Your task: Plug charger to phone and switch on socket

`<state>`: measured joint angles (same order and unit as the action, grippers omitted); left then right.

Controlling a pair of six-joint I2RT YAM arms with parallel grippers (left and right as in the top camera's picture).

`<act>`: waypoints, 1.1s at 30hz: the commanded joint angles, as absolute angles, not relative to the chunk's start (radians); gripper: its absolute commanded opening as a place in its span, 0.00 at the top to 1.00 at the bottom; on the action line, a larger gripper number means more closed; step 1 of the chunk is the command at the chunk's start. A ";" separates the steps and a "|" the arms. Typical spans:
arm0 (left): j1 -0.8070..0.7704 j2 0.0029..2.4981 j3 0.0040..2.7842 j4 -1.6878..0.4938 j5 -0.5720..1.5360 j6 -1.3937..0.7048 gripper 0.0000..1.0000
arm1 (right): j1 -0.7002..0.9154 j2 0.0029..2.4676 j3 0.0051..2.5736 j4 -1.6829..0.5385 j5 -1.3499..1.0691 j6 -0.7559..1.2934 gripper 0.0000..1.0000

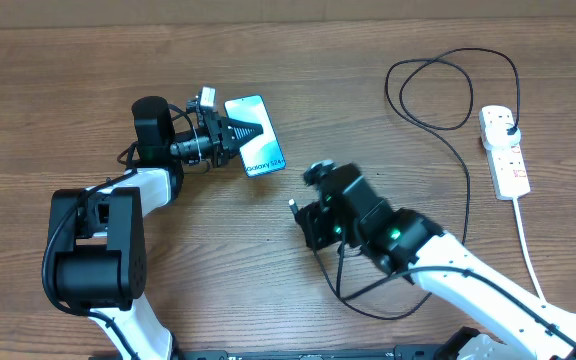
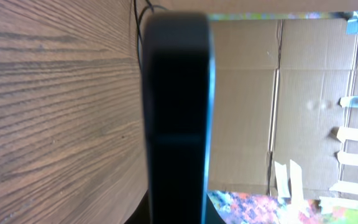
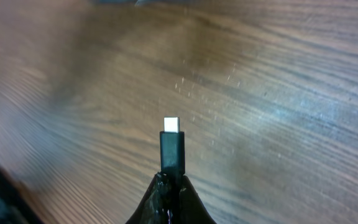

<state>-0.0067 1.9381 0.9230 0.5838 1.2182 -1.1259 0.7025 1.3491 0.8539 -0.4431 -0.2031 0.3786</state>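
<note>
There is one phone (image 1: 264, 157), one charger (image 3: 172, 149), one socket (image 1: 505, 152) and two grippers, all over a single wooden table (image 1: 88, 70). From overhead, the left gripper (image 1: 256, 130) is clamped onto the phone near the table's middle, with the dark fingers lying across the lit blue screen and the dark text at the end nearer the robot. The right gripper (image 1: 298, 212) sits just right of the phone and apart from it, pinching the charger's connector end. The thin black cable droops in a loop below that arm, climbs to a second loop at the far right, and ends at a black plug (image 1: 507, 122) on the socket's far end. The socket lies at the right edge, well apart from the phone, and its thick white cord (image 1: 528, 240) trails toward the robot. Whether its switch is on cannot be told. The left wrist view shows only the phone edge-on, a dark slab with a thin blue line down one side, wood on its left and cardboard boxes (image 2: 260, 93) on its right. That gripper's own fingertips show at the bottom edge, either side of the phone. The right wrist view alone shows the connector close up: a black body with a small metal tip (image 3: 171, 124), standing straight out of closed fingertips (image 3: 161, 200) above blurred wood, with no phone in sight.
</note>
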 commanded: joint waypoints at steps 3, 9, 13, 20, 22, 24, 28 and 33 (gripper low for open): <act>-0.021 1.939 0.951 0.595 1.247 -1.116 0.96 | 0.631 1.333 0.818 -0.334 -0.406 0.424 0.96; -0.059 1.939 0.951 0.596 1.185 -1.170 0.96 | 0.633 1.349 0.818 -0.290 -0.407 0.446 0.96; -0.061 1.939 0.951 0.596 1.177 -1.176 0.96 | 0.633 1.384 0.818 -0.276 -0.422 0.453 0.96; -0.060 1.939 0.951 0.597 1.180 -1.174 0.96 | 0.633 1.472 0.818 -0.181 -0.488 0.488 0.96; -0.060 1.939 0.951 0.604 1.187 -1.158 0.96 | 0.633 1.485 0.818 -0.155 -0.495 0.498 0.96; -0.060 1.939 0.951 0.607 1.196 -1.145 0.96 | 0.630 1.486 0.818 -0.143 -0.496 0.498 0.96; -0.060 1.939 0.951 0.607 1.198 -1.129 0.96 | 0.607 1.486 0.818 -0.138 -0.506 0.510 0.96; -0.060 1.939 0.951 0.607 1.198 -1.100 0.96 | 0.572 1.486 0.818 -0.136 -0.542 0.514 0.96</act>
<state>-0.0639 1.9381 0.9230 0.5972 1.1740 -1.1412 0.5930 1.4872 0.8227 -0.1429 -0.5114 0.5034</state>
